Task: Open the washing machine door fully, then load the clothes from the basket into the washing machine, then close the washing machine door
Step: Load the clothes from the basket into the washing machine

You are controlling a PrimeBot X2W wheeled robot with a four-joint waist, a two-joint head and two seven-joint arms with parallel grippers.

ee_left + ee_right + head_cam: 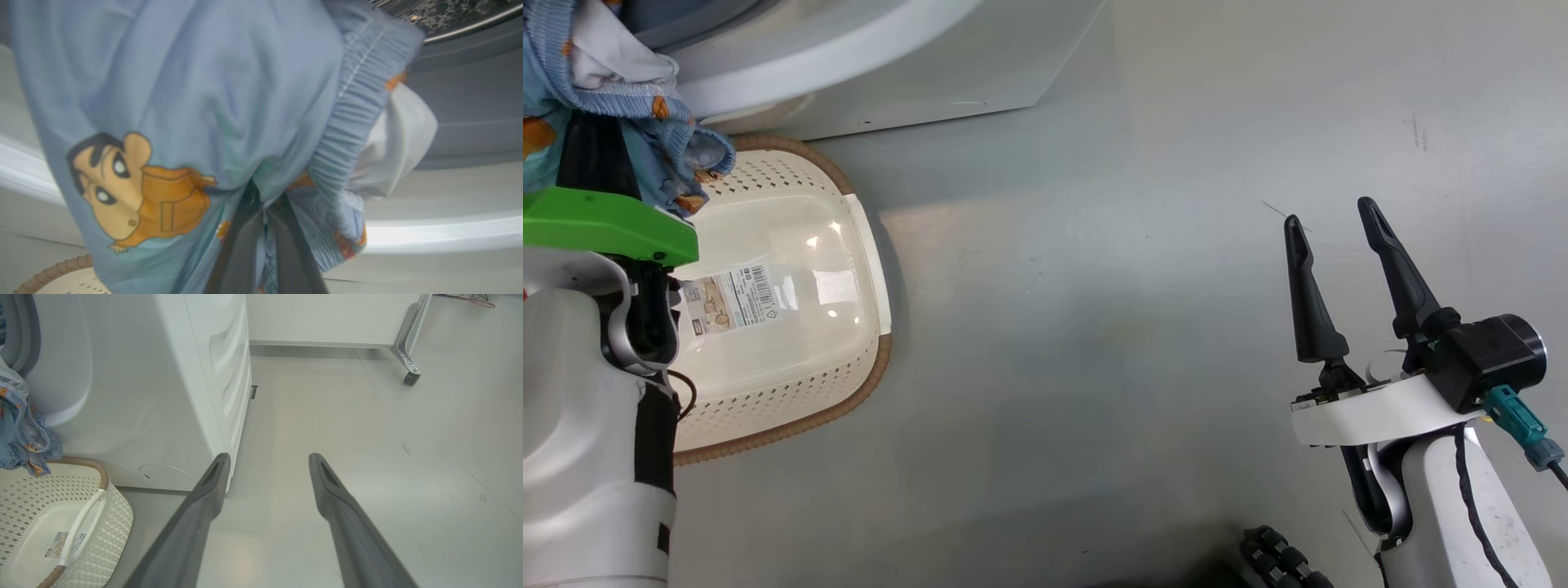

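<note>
Shows the left gripper (pixel 263 196) with its fingers (pixel 241 237) pinched together on the light-blue cartoon-print clothes (pixel 184 102), held up at the mouth of the white washing machine (pixel 915 73), just in front of its grey gasket (pixel 470 102) and perforated steel drum (pixel 449 10). Shows the cream perforated basket (pixel 792 175), brown woven rim, on the grey floor (pixel 1135 286) right against the washing machine's base, barcode label (pixel 735 298) inside. Shows the right gripper (pixel 1331 214) well apart from the washing machine, over the floor, fingers spread wide and holding nothing.
</note>
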